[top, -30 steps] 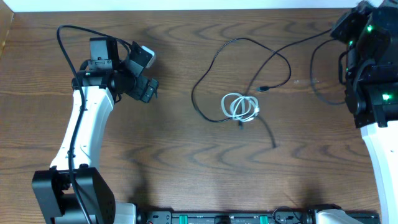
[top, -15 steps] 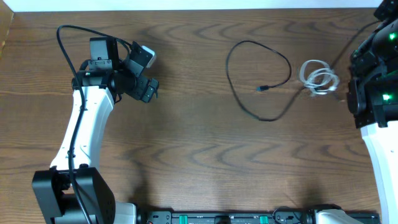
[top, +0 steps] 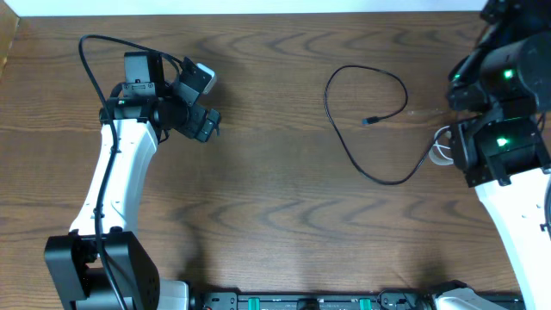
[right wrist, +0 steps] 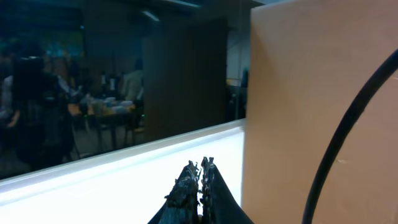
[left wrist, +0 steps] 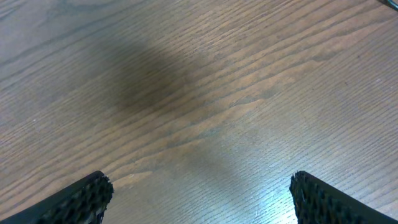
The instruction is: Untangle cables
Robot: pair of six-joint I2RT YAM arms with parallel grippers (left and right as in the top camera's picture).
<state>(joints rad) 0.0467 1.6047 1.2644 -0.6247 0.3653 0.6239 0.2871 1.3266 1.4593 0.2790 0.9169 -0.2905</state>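
Dark wood-grain surface (top: 258, 215) fills the overhead frame. In the right wrist view, a tan panel (right wrist: 311, 93) stands at right, with a dim room (right wrist: 93, 81) at upper left.

— What is the table (top: 258, 215) made of?
— Dark brown wood with a strong wavy grain. It is smooth, with a soft sheen where light catches it in the left wrist view.
— And the cables?
— The black cable (top: 362, 67), toward the far right corner, looks like thin matt plastic or rubber. The white cord (top: 437, 155), by the right edge, looks smooth and slightly glossy.
— The arms?
— The left arm (top: 116, 181) and right arm (top: 508, 215) have smooth white plastic shells and matt black housings.
— The fingers?
— The left gripper (left wrist: 199, 183) has black pads (left wrist: 84, 199) that are rough and knobbly. The right gripper (right wrist: 199, 165) shows the same coarse black texture.
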